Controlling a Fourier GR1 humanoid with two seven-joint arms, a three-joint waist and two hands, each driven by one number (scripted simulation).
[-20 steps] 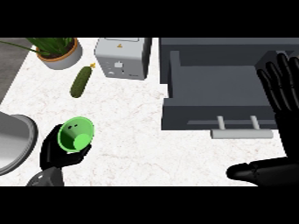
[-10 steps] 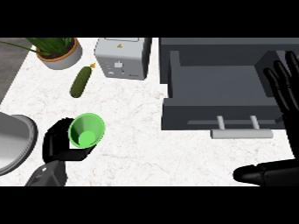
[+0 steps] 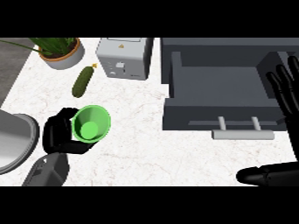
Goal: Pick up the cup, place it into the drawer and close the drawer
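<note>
Gripping green cup (image 3: 91, 124), left hand (image 3: 60, 136); drawer (image 3: 220, 89) open.

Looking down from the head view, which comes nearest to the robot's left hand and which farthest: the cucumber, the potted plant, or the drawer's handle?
From the left hand, which holds the green cup:
1. Cucumber, on the counter just beyond the hand.
2. Potted plant, farther back at the counter's far left corner.
3. Drawer's handle, away to the right.
</note>
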